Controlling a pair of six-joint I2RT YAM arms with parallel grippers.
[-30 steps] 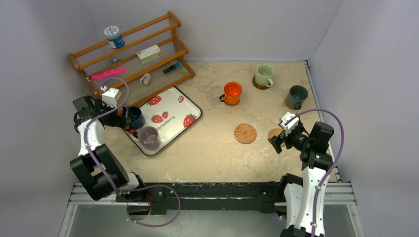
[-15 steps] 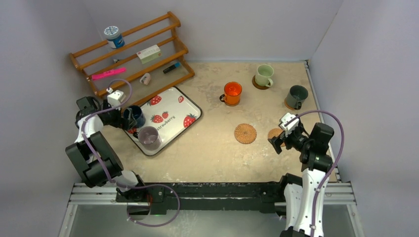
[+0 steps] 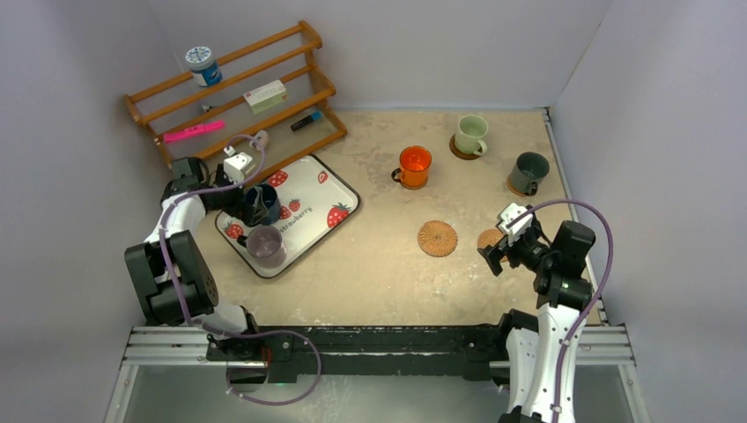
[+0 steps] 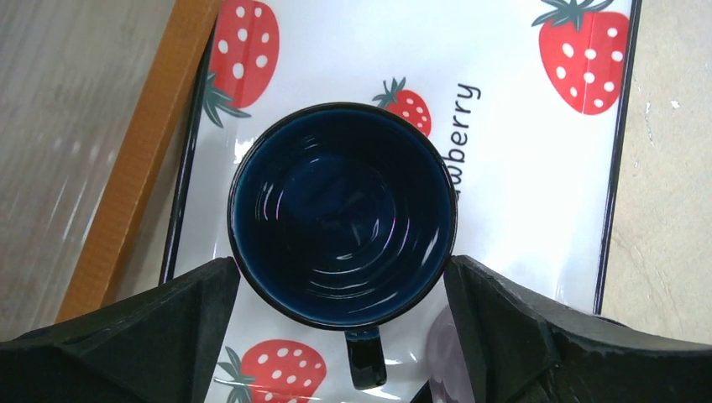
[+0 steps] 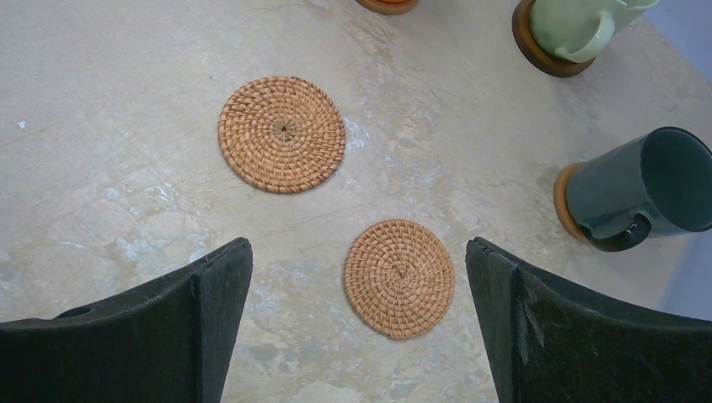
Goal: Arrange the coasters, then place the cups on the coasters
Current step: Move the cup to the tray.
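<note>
**Closing in on the blue cup**

Holds the left gripper (image 4: 342, 277) spread wide, one finger on either side of the blue cup (image 4: 342, 214), looking straight down into it. Grips nothing yet; cannot tell whether either finger touches the wall. Finds the cup upright on the tray (image 4: 537, 193), handle pointing back toward the wrist, with the purple cup (image 3: 264, 244) near it on the same tray.

Reads the step in hand as the pickup of this cup. To do it well:
- Lower until the fingers sit below the rim.
- Keep the handle out from under either one.
- Close evenly across the widest part.
- Lift straight up before swinging right, so as not to clip the purple cup or drag the tray.

Expect a smooth round wall, likely to twist if pinched off-centre.

Keeps the right gripper (image 5: 359, 248) equally wide and empty, hanging well above the near coaster (image 5: 399, 277), with the second coaster (image 5: 282, 133) further toward mid-table. Takes both as free landing spots. Counts the pale green cup (image 5: 579, 25) and grey-green cup (image 5: 646, 189) as seated on brown discs, and the orange cup (image 3: 414, 165) apparently too.

Works on a flat, mottled beige table (image 3: 379, 264). Sits boxed in by plain pale walls (image 3: 423, 53), with a wooden rack (image 3: 238, 97) of small items behind the tray.
</note>
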